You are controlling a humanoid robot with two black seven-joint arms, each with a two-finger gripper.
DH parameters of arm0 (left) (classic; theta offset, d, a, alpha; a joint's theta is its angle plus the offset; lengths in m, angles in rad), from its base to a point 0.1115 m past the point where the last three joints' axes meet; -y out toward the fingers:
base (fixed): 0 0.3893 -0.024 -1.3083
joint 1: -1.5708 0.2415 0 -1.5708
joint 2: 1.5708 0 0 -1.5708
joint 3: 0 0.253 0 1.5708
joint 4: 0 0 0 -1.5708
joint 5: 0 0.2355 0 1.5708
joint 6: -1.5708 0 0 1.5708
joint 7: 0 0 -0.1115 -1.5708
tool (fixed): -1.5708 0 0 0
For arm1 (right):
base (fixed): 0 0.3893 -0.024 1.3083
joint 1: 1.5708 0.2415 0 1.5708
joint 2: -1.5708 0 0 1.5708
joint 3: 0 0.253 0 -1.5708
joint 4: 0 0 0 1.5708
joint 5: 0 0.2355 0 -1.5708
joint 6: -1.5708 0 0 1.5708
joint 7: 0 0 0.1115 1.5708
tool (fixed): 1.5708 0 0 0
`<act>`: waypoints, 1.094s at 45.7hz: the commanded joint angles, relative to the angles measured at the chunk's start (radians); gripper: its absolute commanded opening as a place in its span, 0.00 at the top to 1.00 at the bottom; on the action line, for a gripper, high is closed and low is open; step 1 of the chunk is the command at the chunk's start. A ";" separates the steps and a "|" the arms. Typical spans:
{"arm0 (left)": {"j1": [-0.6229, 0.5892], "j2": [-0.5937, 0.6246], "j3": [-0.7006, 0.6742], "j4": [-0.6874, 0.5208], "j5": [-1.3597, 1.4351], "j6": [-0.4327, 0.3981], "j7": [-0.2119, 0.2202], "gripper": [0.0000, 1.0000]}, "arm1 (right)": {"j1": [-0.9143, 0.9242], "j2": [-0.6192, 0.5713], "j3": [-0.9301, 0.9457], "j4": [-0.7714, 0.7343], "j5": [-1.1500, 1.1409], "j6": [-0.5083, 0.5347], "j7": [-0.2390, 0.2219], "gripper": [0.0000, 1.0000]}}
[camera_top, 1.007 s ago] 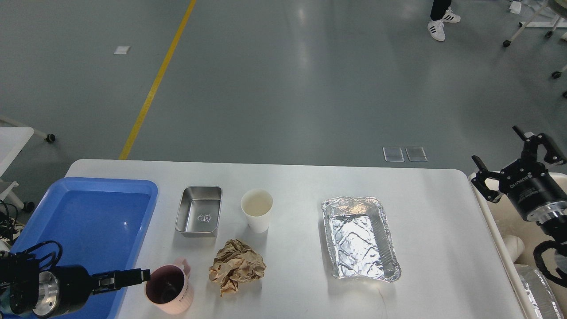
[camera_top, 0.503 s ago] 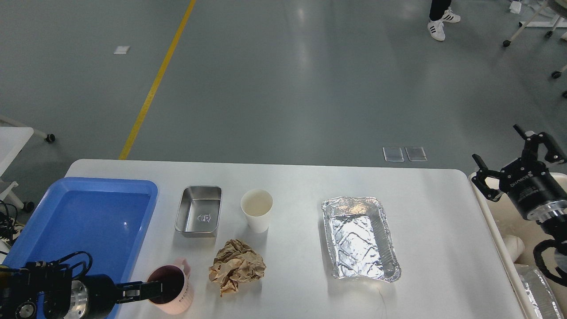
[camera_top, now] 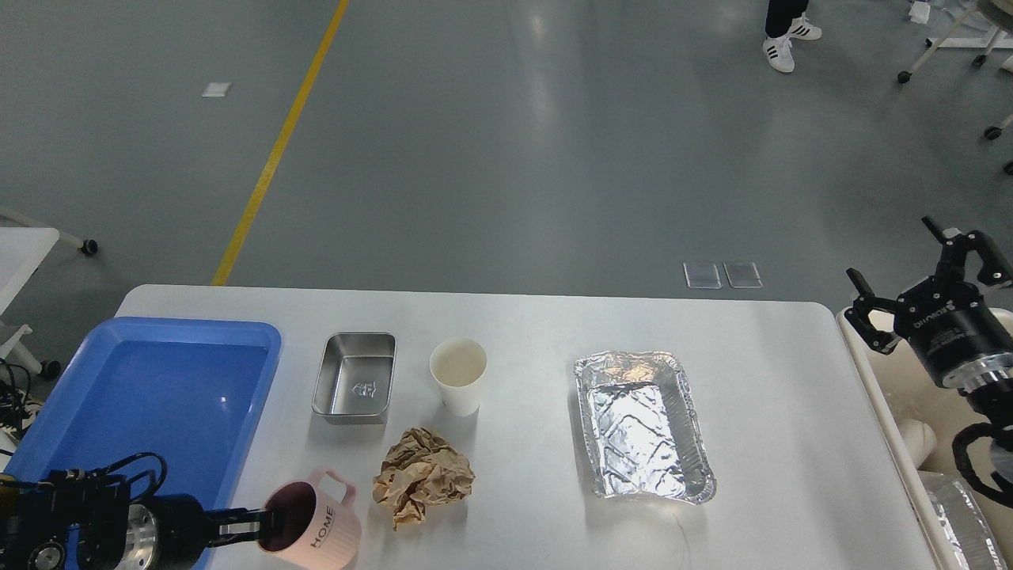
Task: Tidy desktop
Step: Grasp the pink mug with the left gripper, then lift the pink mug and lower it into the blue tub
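Observation:
The white desktop point(camera_top: 791, 380) fills the lower part of the head view. My left gripper point(camera_top: 255, 529) comes in from the bottom left and is shut on the rim of a pink mug point(camera_top: 324, 532) marked HOME. The mug is tilted, its mouth towards the gripper and its handle up, at the table's front edge beside the blue tray. My right gripper point(camera_top: 889, 252) is open and empty. It hovers off the table's right end, above the beige bin.
A blue tray point(camera_top: 158, 396) sits at the left. A steel box point(camera_top: 356, 386), a white paper cup point(camera_top: 459, 374) and crumpled brown paper point(camera_top: 423, 475) lie mid-table. A foil tray point(camera_top: 643, 426) sits right of centre. The beige bin point(camera_top: 874, 388) stands at the right edge.
My left gripper dropped lower and took the pink mug by its rim. The mug, upright before, is now tilted and shifted slightly right. My right gripper stayed in place.

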 commanded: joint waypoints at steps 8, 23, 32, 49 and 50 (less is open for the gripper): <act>-0.065 0.081 -0.026 -0.065 -0.013 -0.033 -0.016 0.98 | 0.006 -0.003 -0.001 0.000 0.000 -0.003 0.000 0.00; -0.146 0.235 -0.302 -0.157 -0.070 -0.212 -0.036 0.98 | 0.016 -0.026 -0.012 0.000 -0.005 -0.005 0.000 0.00; -0.142 0.316 -0.416 -0.163 -0.110 -0.280 -0.036 0.97 | 0.014 -0.053 -0.012 0.000 -0.005 -0.005 -0.002 0.00; -0.013 0.396 -0.397 -0.105 -0.130 -0.239 -0.039 0.96 | 0.014 -0.041 -0.018 0.000 -0.005 -0.005 -0.002 0.00; 0.007 0.395 -0.397 -0.099 -0.128 -0.229 -0.039 0.96 | 0.014 -0.041 -0.018 0.000 -0.005 -0.005 -0.002 0.00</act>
